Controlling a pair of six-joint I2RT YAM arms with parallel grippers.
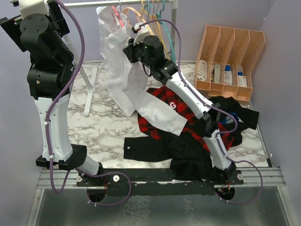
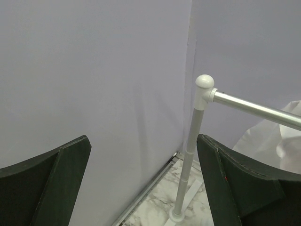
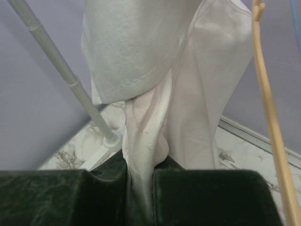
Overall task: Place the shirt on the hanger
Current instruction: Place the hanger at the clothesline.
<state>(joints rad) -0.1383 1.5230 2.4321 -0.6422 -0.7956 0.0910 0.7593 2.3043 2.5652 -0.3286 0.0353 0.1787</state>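
Note:
The white shirt (image 1: 123, 70) hangs at the clothes rack, its lower part trailing onto the table. The pink hanger (image 1: 117, 19) shows at the shirt's top, partly wrapped in the fabric. My right gripper (image 1: 132, 46) is raised against the shirt and is shut on a bunched fold of it (image 3: 140, 155), with the fabric squeezed between the fingers (image 3: 70, 197). My left gripper (image 2: 143, 141) is held high at the rack's left end, open and empty, facing the wall. The shirt's edge (image 2: 282, 141) shows to its right.
The metal rail (image 2: 254, 107) and its upright pole (image 2: 188, 160) stand close to my left gripper. Peach-orange (image 3: 268, 103) and teal hangers (image 1: 157, 9) hang right of the shirt. A red-and-black plaid shirt (image 1: 162, 99), black garments (image 1: 155, 146) and a peach file organizer (image 1: 230, 61) are on the table.

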